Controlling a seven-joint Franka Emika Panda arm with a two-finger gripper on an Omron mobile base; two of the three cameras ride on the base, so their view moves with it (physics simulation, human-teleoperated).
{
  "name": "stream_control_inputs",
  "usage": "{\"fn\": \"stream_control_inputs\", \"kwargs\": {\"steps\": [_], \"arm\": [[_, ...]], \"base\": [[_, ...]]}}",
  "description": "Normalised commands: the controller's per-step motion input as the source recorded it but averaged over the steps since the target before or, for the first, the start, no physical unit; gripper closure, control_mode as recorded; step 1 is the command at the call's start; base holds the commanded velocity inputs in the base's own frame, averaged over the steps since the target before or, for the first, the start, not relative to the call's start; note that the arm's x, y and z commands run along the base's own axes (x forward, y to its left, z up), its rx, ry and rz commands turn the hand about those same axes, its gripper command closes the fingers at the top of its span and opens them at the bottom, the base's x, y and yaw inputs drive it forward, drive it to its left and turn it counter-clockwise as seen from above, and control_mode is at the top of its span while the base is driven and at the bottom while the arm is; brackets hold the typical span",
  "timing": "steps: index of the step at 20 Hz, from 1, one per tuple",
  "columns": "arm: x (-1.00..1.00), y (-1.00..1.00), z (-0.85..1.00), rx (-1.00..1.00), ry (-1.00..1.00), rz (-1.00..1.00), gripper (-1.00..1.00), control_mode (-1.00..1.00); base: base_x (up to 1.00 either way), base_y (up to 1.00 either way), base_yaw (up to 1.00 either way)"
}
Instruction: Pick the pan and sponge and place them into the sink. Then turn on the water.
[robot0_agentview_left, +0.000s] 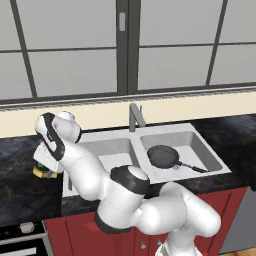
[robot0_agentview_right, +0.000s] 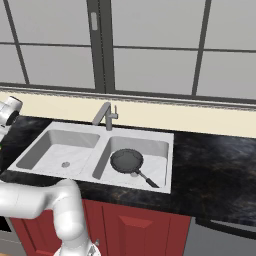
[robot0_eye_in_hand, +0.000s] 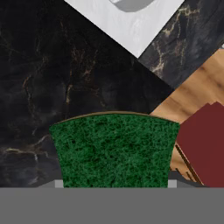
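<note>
**Sponge at the pincer, pan already in the sink**

From the left base camera, the white arm bends over the dark stone counter (robot0_agentview_left: 20, 190) to the left of the sink (robot0_agentview_left: 125, 145). Its pincer (robot0_agentview_left: 45, 170) points down there, with the yellow-and-green sponge (robot0_agentview_left: 44, 173) at its tip. The black pan (robot0_agentview_left: 163, 156) lies well to the pincer's right, in the sink's right bowl, handle reaching toward the bowl's front right corner. The grey faucet (robot0_agentview_left: 135, 116) stands behind the divider between the bowls.

From the right base camera, the pan (robot0_agentview_right: 127, 160) sits in the right bowl of the sink (robot0_agentview_right: 165, 137), the left bowl beside it showing its round drain. The faucet (robot0_agentview_right: 104, 115) rises at the back.

From the hand camera, the sponge's green face (robot0_eye_in_hand: 114, 151) spans the gap between the two finger tips, and the pincer is clamped on it at its two sides. Black counter (robot0_eye_in_hand: 52, 70) lies beyond it, with a white corner of the sink (robot0_eye_in_hand: 131, 30) farther off.
</note>
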Motion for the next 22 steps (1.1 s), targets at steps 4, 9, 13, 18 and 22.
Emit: {"fn": "stream_control_inputs", "kwargs": {"steps": [4,9,13,18,22], "arm": [[-0.23,-0.21,0.26,0.11,0.1,-0.09,1.0,-1.0],[-0.37,-0.2,0.3,0.13,0.08,-0.05,1.0,-1.0],[-0.55,-0.11,0.25,0.04,-0.03,-0.01,1.0,-1.0],[-0.43,-0.18,0.19,-0.14,-0.16,0.0,1.0,-1.0],[-0.32,-0.19,0.05,-0.21,-0.17,-0.02,1.0,-1.0]], "base": [[0.0,0.0,0.0],[0.0,0.0,0.0],[0.0,0.0,0.0],[0.0,0.0,0.0],[0.0,0.0,0.0]]}}
